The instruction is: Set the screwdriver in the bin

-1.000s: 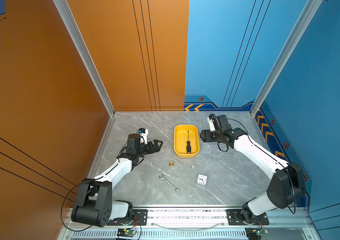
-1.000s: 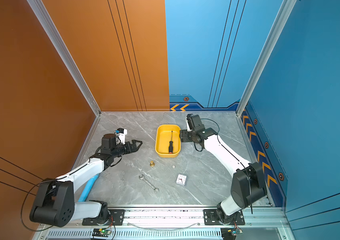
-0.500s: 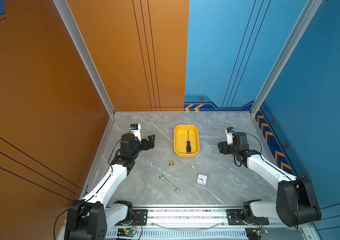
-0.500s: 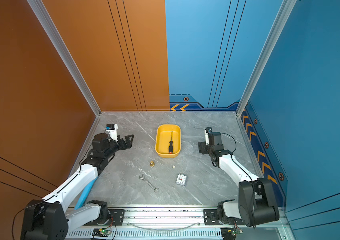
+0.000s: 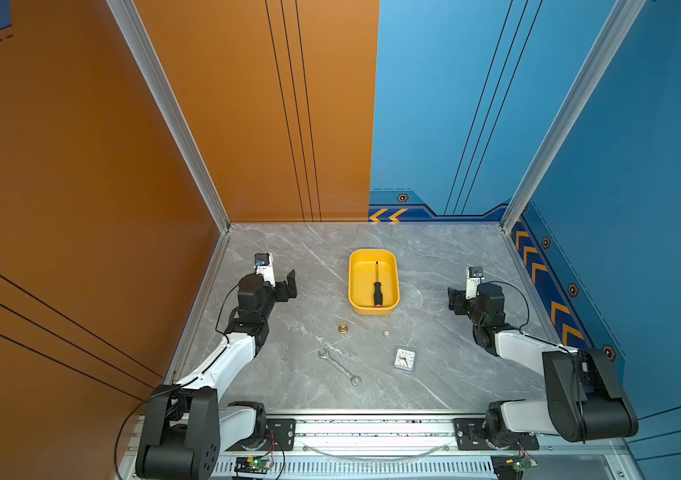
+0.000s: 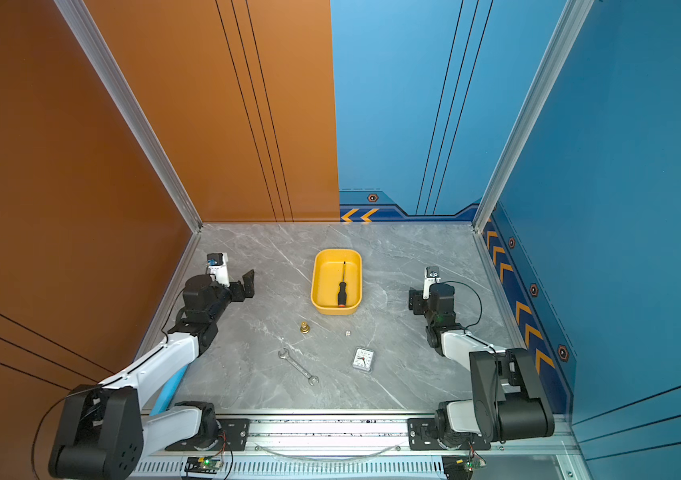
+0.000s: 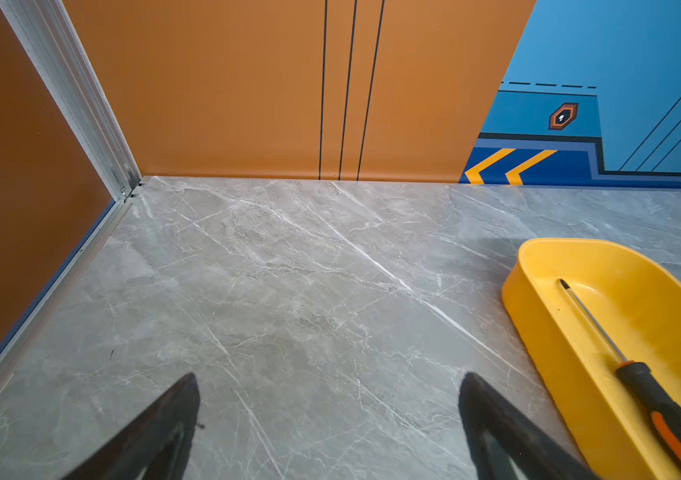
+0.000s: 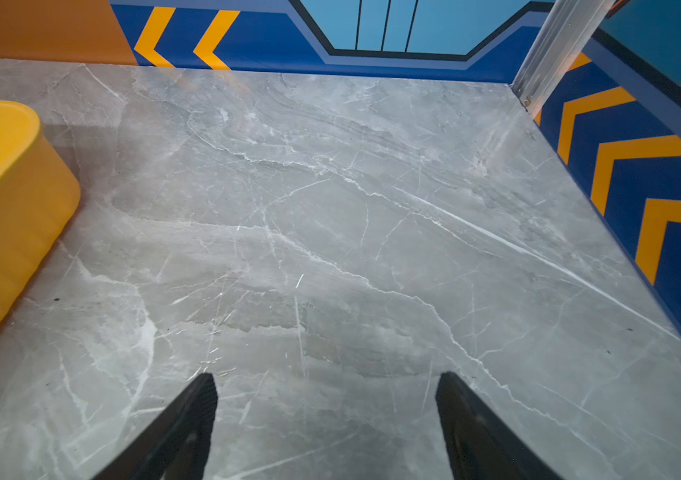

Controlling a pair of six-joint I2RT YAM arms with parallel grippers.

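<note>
Lying flat in the bin (image 5: 373, 310), the screwdriver (image 5: 376, 286) runs along its length, with the tip toward the back wall and the orange cap by the near wall; both top views show this. The bin stands on the grey counter (image 5: 280, 374), about midway between the two arms.

The left hand (image 7: 330, 378) is open and empty. Its fingers (image 7: 172, 415) are spread wide, with only bare counter between them. It sits to the left of the bin, well apart from it, and its wrist view catches the bin and screwdriver at one edge.

The right hand (image 8: 327, 376) is also open and holds nothing, its fingers (image 8: 467, 419) parted over bare counter. It is off to the right of the bin and clear of it.

On the counter nearer the arm bases lie a small brass fitting (image 5: 343, 328), a white die (image 5: 386, 333), a small clock (image 5: 405, 359) and a wrench (image 5: 339, 367). None of them touch each other, the bin or either hand.
</note>
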